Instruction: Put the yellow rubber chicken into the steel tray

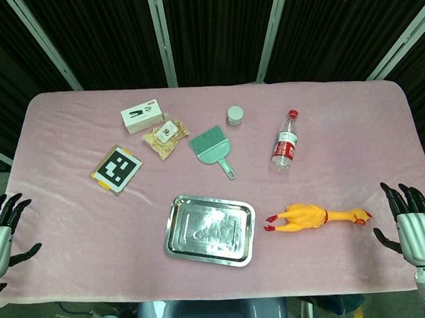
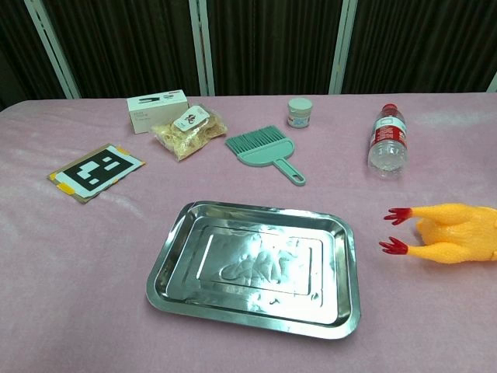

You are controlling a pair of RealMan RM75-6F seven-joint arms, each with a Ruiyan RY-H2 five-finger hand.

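Observation:
The yellow rubber chicken (image 1: 315, 215) lies on its side on the pink cloth, red feet pointing left toward the steel tray (image 1: 179, 235), head to the right. In the chest view the chicken (image 2: 454, 234) is cut off by the right edge, and the tray (image 2: 178, 280) lies empty at centre. My right hand (image 1: 414, 223) hovers at the table's right front corner, fingers spread, holding nothing, a little right of the chicken's head. My left hand (image 1: 1, 230) sits at the left front edge, fingers apart and empty. Neither hand shows in the chest view.
Behind the tray lie a green hand brush (image 1: 213, 149), a water bottle (image 1: 285, 142), a small jar (image 1: 235, 115), a snack bag (image 1: 166, 136), a white box (image 1: 140, 116) and a marker card (image 1: 116, 169).

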